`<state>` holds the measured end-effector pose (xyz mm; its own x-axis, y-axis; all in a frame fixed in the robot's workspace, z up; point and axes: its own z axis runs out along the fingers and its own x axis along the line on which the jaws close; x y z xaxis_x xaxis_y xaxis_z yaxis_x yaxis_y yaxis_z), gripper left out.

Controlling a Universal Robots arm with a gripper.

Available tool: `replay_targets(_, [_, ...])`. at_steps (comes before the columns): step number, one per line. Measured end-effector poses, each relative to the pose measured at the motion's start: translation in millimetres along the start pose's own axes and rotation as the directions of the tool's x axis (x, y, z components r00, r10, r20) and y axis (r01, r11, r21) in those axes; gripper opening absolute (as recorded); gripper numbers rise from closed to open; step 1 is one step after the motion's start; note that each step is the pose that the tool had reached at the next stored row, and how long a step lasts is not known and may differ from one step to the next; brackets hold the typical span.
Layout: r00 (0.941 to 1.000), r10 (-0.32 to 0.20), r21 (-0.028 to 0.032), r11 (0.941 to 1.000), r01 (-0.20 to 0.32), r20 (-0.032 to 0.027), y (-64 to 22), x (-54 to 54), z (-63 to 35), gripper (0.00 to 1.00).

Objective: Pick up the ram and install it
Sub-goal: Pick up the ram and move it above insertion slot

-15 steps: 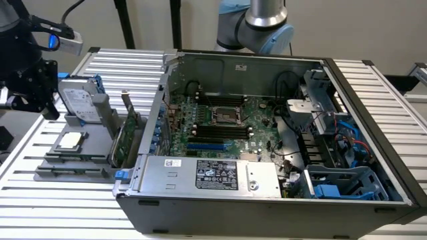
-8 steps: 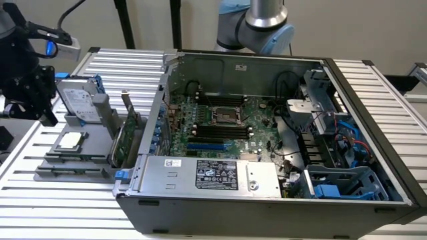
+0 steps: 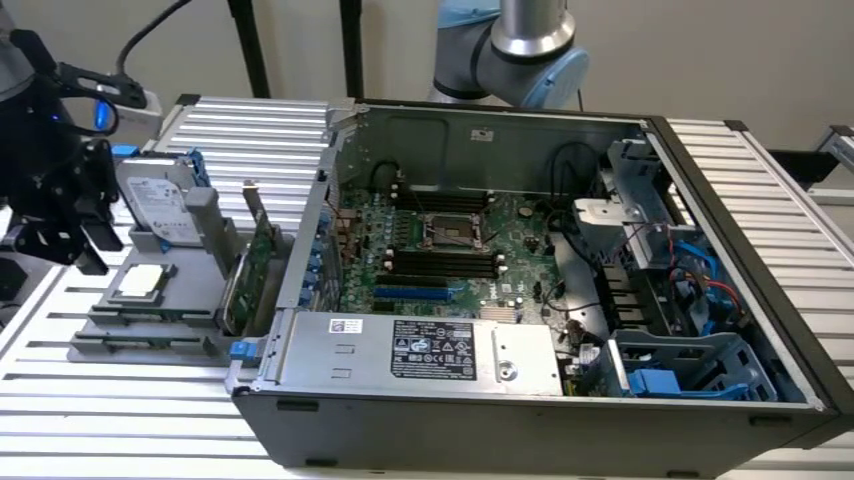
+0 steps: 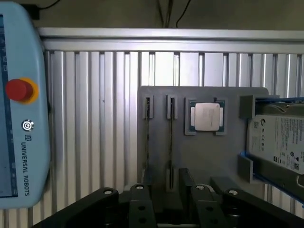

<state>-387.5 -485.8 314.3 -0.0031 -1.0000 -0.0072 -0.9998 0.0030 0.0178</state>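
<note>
The ram (image 4: 170, 142) is a thin stick seen edge-on, standing in a narrow slot of the grey parts holder (image 4: 204, 156). A second thin board (image 4: 147, 142) stands in the neighbouring slot. My gripper (image 4: 168, 192) hangs above the holder's near end, roughly in line with the ram, open with nothing between its black fingers (image 4: 138, 202). In the exterior view the gripper (image 3: 60, 255) is at the left, above the holder (image 3: 100, 325). Several empty black memory slots (image 3: 434, 262) lie on the motherboard inside the open computer case (image 3: 534, 425).
On the holder lie a silver hard drive with blue rails (image 3: 158, 200) (image 4: 280, 137) and a CPU (image 3: 140, 280) (image 4: 207, 116). A green expansion card (image 3: 251, 265) stands beside the case. A teach pendant (image 4: 23, 104) lies on the slatted table. A power supply (image 3: 414, 350) fills the case's front.
</note>
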Motion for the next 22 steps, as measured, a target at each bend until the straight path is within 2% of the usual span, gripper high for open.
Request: replay_targets(22, [1.0, -0.004, 0.0, 1.0, 0.004, -0.0001, -1.9, 2.0, 40.0, 1.0])
